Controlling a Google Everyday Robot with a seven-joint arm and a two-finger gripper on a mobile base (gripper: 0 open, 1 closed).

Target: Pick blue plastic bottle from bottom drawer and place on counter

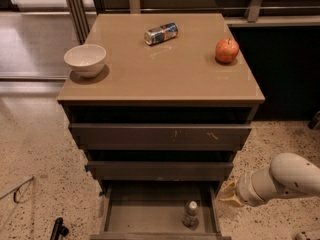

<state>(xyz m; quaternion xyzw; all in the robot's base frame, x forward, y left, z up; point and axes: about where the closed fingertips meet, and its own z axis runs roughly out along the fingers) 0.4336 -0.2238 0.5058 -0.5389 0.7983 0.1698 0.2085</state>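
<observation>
Blue plastic bottle (190, 213), clear, white-capped, stands upright at right in the open grey bottom drawer (145, 216). Tan gripper (229, 194) sits just outside its right wall; spread or closed, cannot tell. Risk: you clip that wall or brush the cap, bottle topples.

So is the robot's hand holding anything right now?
No, nothing. The gripper is beside the bottom drawer, apart from the blue plastic bottle standing inside.
</observation>
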